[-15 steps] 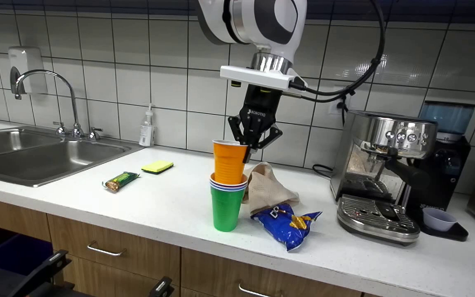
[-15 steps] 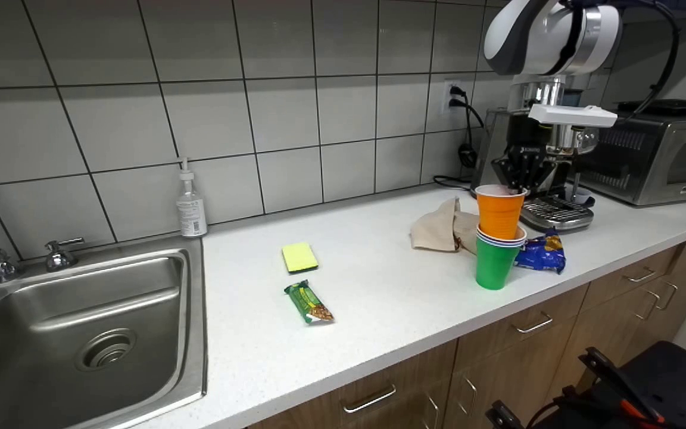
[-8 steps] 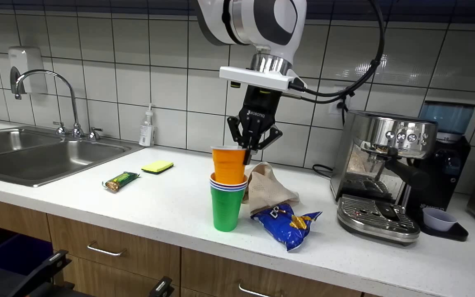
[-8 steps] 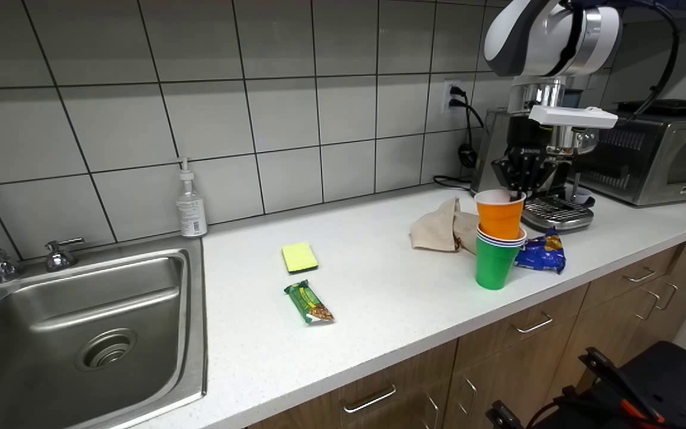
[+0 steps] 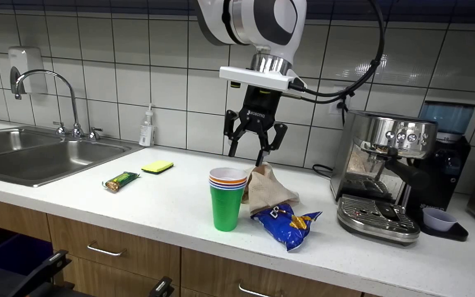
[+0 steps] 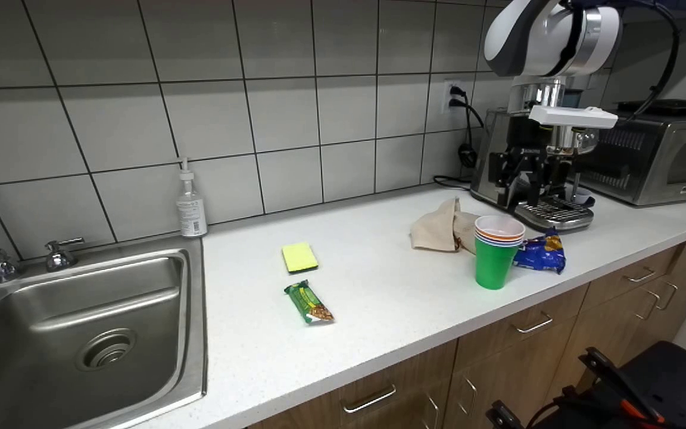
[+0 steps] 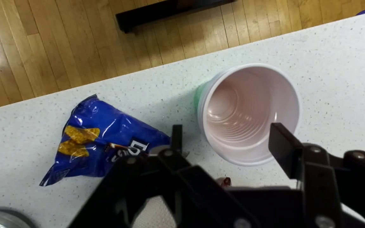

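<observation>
several nested cups [image 5: 227,202], green outermost, stand upright on the counter [image 5: 171,202] near its front edge; we reckon their snug fit holds them together, and since the pincer [image 5: 245,159] hangs above, released, jaws apart and empty, the counter alone bears them; beside them we see a chip bag [image 5: 281,227] in front of a crumpled cloth [image 5: 268,187]

Wall tiles [image 5: 206,90] dim grey, glare patch at right in an exterior view, countertop [image 6: 379,286] bright, blue bag [image 7: 106,136] sharply glinting, soft shadow beside stacked cups [image 7: 252,114], wooden floor [image 7: 81,44] with sheen in wrist view.
</observation>
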You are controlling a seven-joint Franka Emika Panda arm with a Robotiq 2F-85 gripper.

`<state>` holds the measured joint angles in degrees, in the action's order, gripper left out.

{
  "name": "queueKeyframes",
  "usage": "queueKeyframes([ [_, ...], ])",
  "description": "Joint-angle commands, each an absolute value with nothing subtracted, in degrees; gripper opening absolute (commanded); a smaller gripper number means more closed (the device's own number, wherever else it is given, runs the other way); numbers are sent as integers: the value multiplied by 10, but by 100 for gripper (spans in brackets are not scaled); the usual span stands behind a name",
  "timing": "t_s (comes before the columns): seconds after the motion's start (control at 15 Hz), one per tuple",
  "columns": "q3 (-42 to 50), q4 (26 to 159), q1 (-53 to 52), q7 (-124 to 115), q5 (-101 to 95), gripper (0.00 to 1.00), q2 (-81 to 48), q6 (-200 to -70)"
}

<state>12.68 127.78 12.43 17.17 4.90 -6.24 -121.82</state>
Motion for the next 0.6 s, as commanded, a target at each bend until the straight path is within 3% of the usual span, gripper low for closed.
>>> queueKeyframes([
  [0.0,122,1279,130,182,52,100,-50,-1207],
  [0.53,112,1287,116,190,44,100,-12,-1210],
])
